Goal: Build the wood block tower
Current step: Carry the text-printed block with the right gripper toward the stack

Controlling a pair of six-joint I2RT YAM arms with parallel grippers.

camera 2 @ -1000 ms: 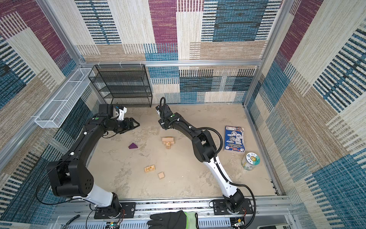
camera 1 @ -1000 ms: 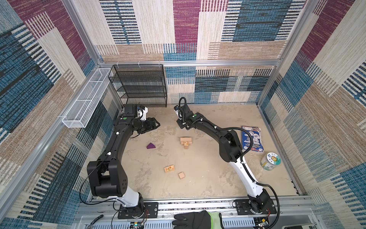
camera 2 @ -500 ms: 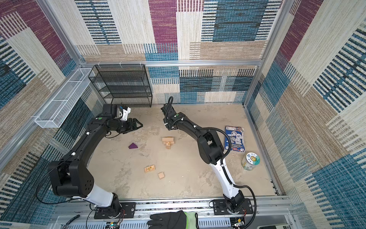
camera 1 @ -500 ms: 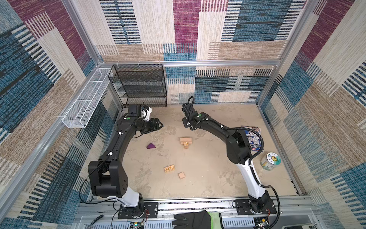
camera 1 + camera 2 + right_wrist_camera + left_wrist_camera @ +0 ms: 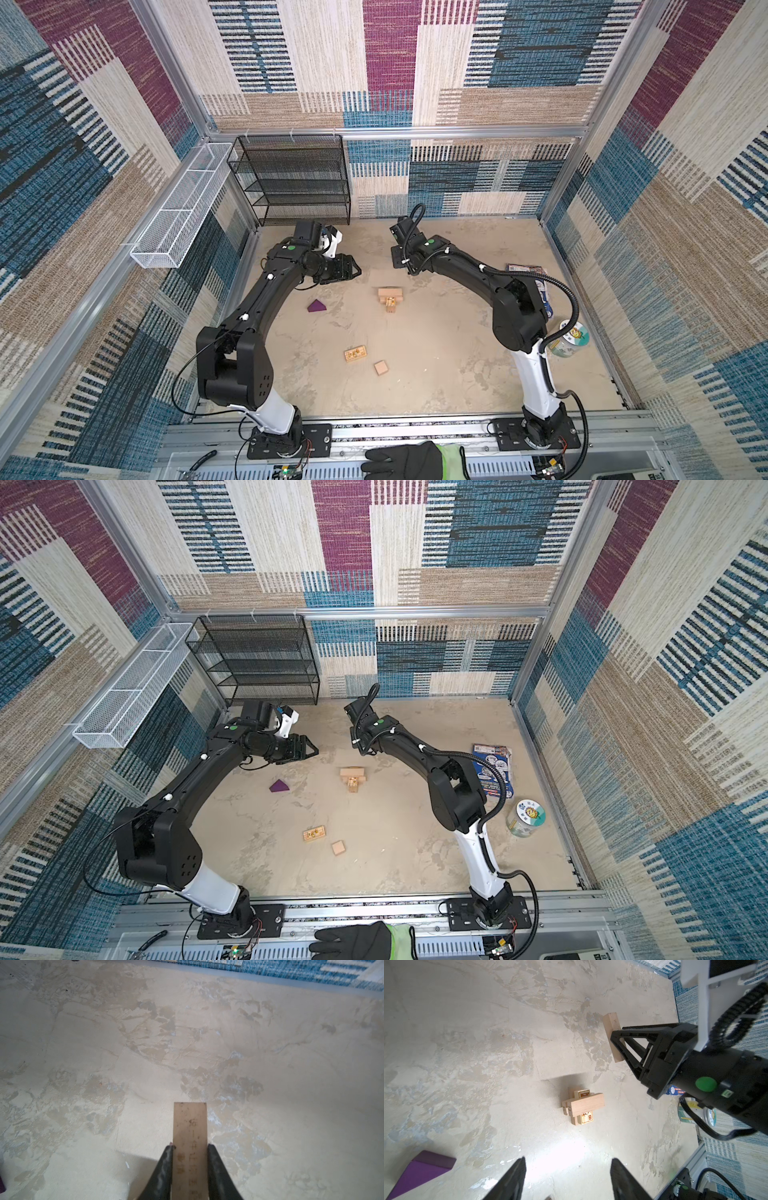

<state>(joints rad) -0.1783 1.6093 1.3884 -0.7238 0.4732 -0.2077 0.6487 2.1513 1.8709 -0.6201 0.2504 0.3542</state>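
Clamping a plain brick by its two long sides, the right gripper sat toward the desk's far edge, jaws narrow, with the brick sticking out past the fingertips. Noted the left gripper over the far-left part of the desk, jaws apart, nothing between them. Between the two, clear of both, the tower stood near desk centre: pale bricks laid crosswise, orange print showing under the top one. The purple wedge lay left of it, apart. A loose printed brick and a cube lay near each other toward the front edge. The booklet and jar sat along the right edge.
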